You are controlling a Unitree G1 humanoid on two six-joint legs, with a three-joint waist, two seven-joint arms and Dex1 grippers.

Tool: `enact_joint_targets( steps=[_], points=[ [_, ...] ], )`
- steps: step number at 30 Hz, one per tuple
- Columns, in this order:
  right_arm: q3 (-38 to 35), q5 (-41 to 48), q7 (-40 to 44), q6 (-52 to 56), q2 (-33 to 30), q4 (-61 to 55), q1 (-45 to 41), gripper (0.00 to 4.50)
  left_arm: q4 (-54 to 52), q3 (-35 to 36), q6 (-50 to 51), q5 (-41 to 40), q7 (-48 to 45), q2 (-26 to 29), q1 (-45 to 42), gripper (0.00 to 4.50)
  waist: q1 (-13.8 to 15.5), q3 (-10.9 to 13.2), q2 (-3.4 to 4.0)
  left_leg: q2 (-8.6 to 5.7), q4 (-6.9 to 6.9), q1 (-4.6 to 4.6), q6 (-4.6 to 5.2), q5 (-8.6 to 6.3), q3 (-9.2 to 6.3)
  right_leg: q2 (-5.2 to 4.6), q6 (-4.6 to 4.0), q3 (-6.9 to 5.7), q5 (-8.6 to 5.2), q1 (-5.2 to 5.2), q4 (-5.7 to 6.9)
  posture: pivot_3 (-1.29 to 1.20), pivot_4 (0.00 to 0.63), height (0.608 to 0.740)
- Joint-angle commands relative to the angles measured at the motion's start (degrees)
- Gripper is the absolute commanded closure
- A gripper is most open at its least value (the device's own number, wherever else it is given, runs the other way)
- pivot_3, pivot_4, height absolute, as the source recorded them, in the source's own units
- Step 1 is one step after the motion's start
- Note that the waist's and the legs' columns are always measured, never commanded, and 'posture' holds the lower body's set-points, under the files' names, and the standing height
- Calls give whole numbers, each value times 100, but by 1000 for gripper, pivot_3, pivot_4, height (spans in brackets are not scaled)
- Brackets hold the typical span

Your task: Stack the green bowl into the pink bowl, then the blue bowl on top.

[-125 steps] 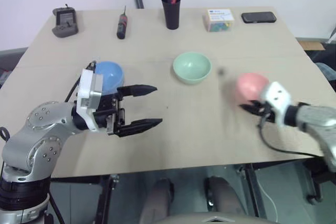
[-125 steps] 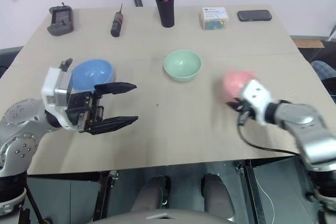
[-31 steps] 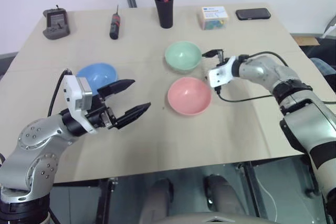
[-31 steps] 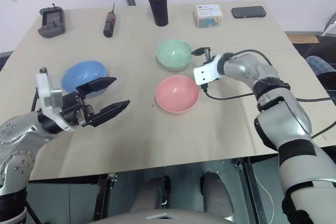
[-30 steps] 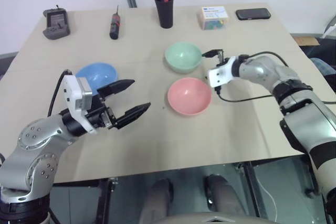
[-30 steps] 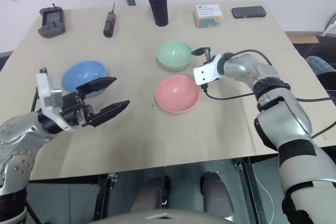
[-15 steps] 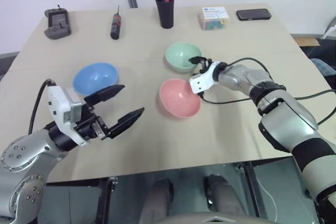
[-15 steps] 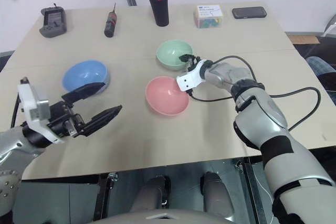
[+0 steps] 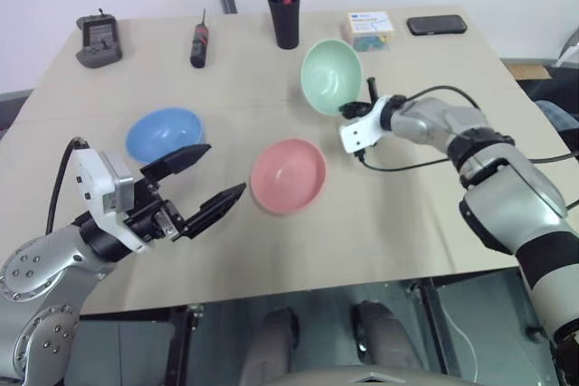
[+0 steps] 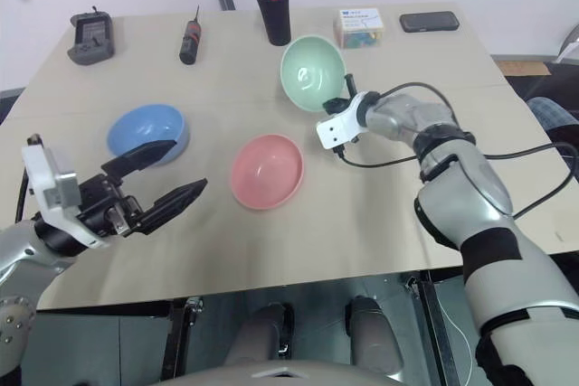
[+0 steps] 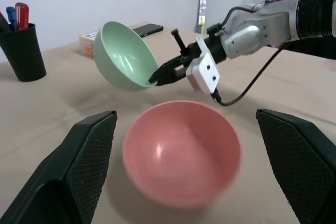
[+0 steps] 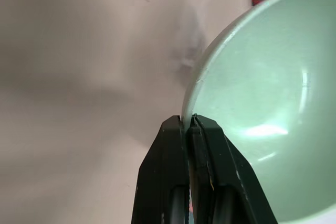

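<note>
My right gripper (image 9: pixel 347 109) is shut on the near rim of the green bowl (image 9: pixel 330 76). It holds the bowl off the table, tilted with its opening facing me; the right wrist view shows the fingertips (image 12: pixel 202 125) pinching the rim of the green bowl (image 12: pixel 262 103). The pink bowl (image 9: pixel 288 175) sits upright on the table, in front of and to the left of the lifted bowl. The blue bowl (image 9: pixel 163 133) rests further left. My left gripper (image 9: pixel 222 171) hovers open and empty just in front of the blue bowl, pointing toward the pink bowl (image 11: pixel 181 153).
Along the table's far edge stand a black pen cup (image 9: pixel 284 20), a screwdriver (image 9: pixel 197 42), a grey device (image 9: pixel 97 40), a small box (image 9: pixel 368 29) and a black phone (image 9: pixel 436 24). A cable trails from my right wrist across the table (image 9: pixel 398 223).
My right gripper went from open beside the green bowl to shut on its rim and lifted it, tilted, off the table. The pink bowl has slid a little to the left.
</note>
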Motion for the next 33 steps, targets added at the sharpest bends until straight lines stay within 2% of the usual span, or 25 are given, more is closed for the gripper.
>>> enact_joint_targets(
  steps=[1, 4, 6, 8, 11, 14, 20, 24, 25, 28, 29, 30, 31, 33],
  points=[
    [-845, 1188, 1282, -614, -318, -416, -231, 4400, 168, 9, -211, 147, -197, -9, 46, 0, -7, 0, 0, 1, 0, 0, 0, 0, 0, 1, 0, 0, 0, 0, -1, 0, 150, 740],
    [-1713, 3064, 3548, -563, -414, -1262, 120, 4400, 353, 75, -252, 163, -370, 31, 57, 0, -5, 2, 0, 3, -1, -1, 21, -12, 2, 1, 0, -1, 0, 1, -3, 0, 150, 740],
    [-1958, 4184, 4704, 70, -516, -2510, 589, 4400, 529, 193, -318, 151, -597, 84, 103, 0, -6, 1, 1, 11, 0, 0, 23, -13, -3, 1, 0, -2, 0, 5, -6, 0, 150, 740],
    [-2046, 5015, 5397, 1074, -674, -4011, 1163, 4400, 755, 329, -405, 172, -862, 151, 163, 0, 20, 1, 0, 19, 0, 1, 24, -14, -10, 0, 1, -6, 0, 7, -5, 0, 150, 740],
    [-1978, 5652, 5853, 2467, -968, -6009, 2030, 4400, 1106, 517, -449, 200, -1153, 289, 197, 0, 81, 1, 1, 23, -1, -5, 24, -14, -20, -5, 0, -16, 0, 7, -5, 0, 150, 740],
    [-1819, 5889, 6076, 3542, -1174, -7323, 2743, 4400, 1390, 623, -473, 306, -1237, 427, 122, 0, 144, 2, 3, 18, 4, -6, 25, -14, -22, -10, 0, -19, 0, 7, -6, 0, 150, 740],
    [-1642, 5663, 6169, 4297, -1274, -8053, 3307, 4400, 1527, 734, -444, 436, -1200, 564, 14, 0, 172, 0, -1, 10, 9, 0, 25, -14, -19, -6, 0, -22, 0, 10, 2, 0, 150, 740],
    [-1574, 5456, 6216, 4380, -1282, -7979, 3363, 3260, 1322, 860, -289, 4, -1586, 619, 125, 0, 167, 0, -1, 8, 10, 0, 24, -14, -17, -5, 0, -22, 0, 9, 2, 0, 150, 740],
    [-1559, 5419, 6260, 4429, -1312, -7976, 3372, 2672, 1288, 887, -268, -80, -1731, 657, 159, 0, 168, 0, -1, 10, 10, -1, 24, -14, -17, -4, 0, -22, 1, 8, 1, 0, 150, 740],
    [-1594, 5334, 6287, 4460, -1345, -7970, 3397, 1482, 1301, 1007, -99, -339, -2074, 809, 236, 0, 173, 0, -1, 10, 9, -2, 24, -14, -16, -4, -1, -23, 0, 9, -1, 0, 150, 740],
    [-1644, 5340, 6267, 4476, -1343, -7995, 3404, 942, 1340, 1076, -37, -432, -2211, 862, 286, 0, 172, 0, -1, 10, 9, -2, 24, -14, -16, -4, -1, -22, 0, 9, -2, 0, 150, 740],
    [-1749, 5388, 6184, 4534, -1328, -8042, 3418, 811, 1387, 1155, 13, -494, -2368, 920, 357, 0, 167, 0, -1, 10, 9, -2, 24, -14, -15, -5, -1, -22, 0, 9, -2, 0, 150, 740],
    [-1889, 5464, 6046, 4636, -1295, -8095, 3436, 138, 1429, 1236, 64, -550, -2493, 969, 412, 0, 164, 0, -2, 11, 9, -2, 24, -14, -15, -4, 0, -21, 0, 9, -2, 0, 150, 740],
    [-2116, 5663, 5937, 4909, -1319, -8231, 3480, 28, 1512, 1375, 140, -605, -2626, 1047, 474, 0, 170, 2, 1, 11, 9, -2, 24, -14, -14, -3, -1, -22, 0, 8, -2, 0, 150, 740]
  ],
)
